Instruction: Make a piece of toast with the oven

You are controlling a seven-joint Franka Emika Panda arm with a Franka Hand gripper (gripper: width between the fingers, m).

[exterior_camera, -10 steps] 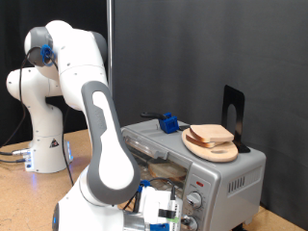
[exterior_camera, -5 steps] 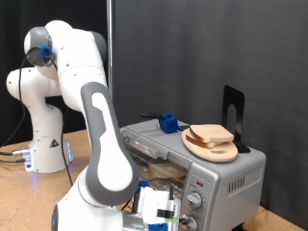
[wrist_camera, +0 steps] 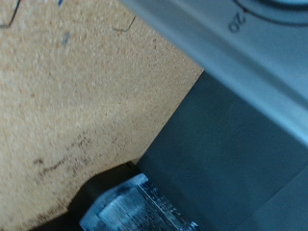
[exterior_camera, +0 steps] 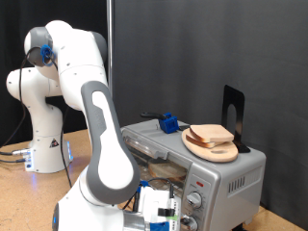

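Two slices of toast (exterior_camera: 212, 134) lie on a round wooden plate (exterior_camera: 208, 146) on top of the oven (exterior_camera: 231, 178), a silver-grey box at the exterior view's right. My gripper (exterior_camera: 169, 218) is low at the exterior view's bottom edge, right in front of the oven's knobs (exterior_camera: 193, 200), and is partly cut off by the frame. Nothing shows between its fingers. The wrist view shows the oven's right front edge (wrist_camera: 241, 48) with a dial mark reading 20, the cork tabletop (wrist_camera: 67, 96) and a dark surface beneath.
A blue object (exterior_camera: 170, 122) sits on the oven top to the left of the plate. A black stand (exterior_camera: 233, 114) rises at the oven's far right corner. The robot's white base (exterior_camera: 43, 135) stands at the exterior view's left, and a dark curtain hangs behind.
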